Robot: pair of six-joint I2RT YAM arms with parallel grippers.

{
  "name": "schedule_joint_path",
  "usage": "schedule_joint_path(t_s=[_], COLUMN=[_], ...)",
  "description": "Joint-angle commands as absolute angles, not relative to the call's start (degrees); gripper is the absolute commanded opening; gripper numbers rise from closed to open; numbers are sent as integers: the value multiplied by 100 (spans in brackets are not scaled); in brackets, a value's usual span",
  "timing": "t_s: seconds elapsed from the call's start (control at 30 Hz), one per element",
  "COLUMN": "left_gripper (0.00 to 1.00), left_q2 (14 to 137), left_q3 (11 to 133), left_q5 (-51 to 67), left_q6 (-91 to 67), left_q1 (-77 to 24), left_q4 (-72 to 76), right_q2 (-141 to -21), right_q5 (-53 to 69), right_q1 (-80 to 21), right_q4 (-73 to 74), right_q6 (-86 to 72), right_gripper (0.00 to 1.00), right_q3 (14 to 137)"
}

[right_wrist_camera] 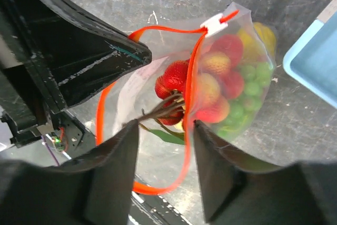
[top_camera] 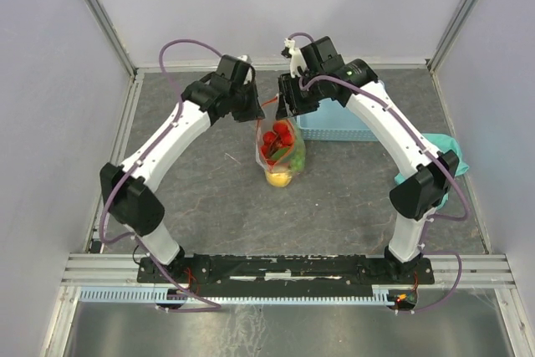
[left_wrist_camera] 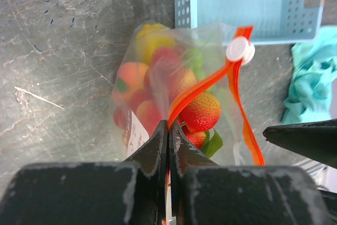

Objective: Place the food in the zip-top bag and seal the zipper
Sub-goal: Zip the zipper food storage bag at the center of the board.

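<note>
The clear zip-top bag [top_camera: 280,156] hangs upright over the table with the food [top_camera: 278,141] inside: red lychees, peaches, green grapes and a yellow lemon [top_camera: 278,178] at the bottom. My left gripper [left_wrist_camera: 167,126] is shut on the red-orange zipper [left_wrist_camera: 202,84] at the bag's mouth and holds the bag up. The white slider [left_wrist_camera: 240,50] sits at the far end of the strip. My right gripper [right_wrist_camera: 165,126] is open above the gaping mouth, with the zipper [right_wrist_camera: 190,85] looping between its fingers [right_wrist_camera: 224,175]. The slider [right_wrist_camera: 213,23] and the food [right_wrist_camera: 221,80] also show in the right wrist view.
A light-blue plastic basket [top_camera: 334,125] stands just right of the bag, under the right arm. A teal cloth [top_camera: 445,160] lies at the right edge of the table. The grey table [top_camera: 201,198] is walled on three sides.
</note>
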State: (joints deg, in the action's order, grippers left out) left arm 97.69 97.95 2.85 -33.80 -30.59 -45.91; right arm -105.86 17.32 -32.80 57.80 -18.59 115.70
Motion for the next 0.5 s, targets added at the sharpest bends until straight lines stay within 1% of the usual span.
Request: schedule_joint_path(t_s=[0.0, 0.1, 0.17, 0.37, 0.47], left_gripper=[3, 3, 3, 3, 3], left_q2=[8764, 8486, 8420, 8296, 8218], left_q3=[9093, 8807, 8717, 8442, 8324], left_q5=[-417, -780, -967, -1040, -1039], left_q6=[-4609, -5000, -5315, -5608, -5642], left_q1=[-2983, -2954, -2953, -2958, -2960], left_q4=[-3534, -3477, -3522, -3424, -3387], right_q2=[-10192, -9987, -9849, -9353, -9224], right_q5=[1562, 1243, 1043, 460, 422], right_q1=[-3449, -3629, -3778, -4130, -4195], right_q4=[5717, 5823, 5878, 5837, 5803], right_q6=[-1880, -1917, -1967, -2065, -2098], right_gripper=[57, 69, 74, 83, 84], right_q3=[11727, 11534, 11346, 10571, 10322])
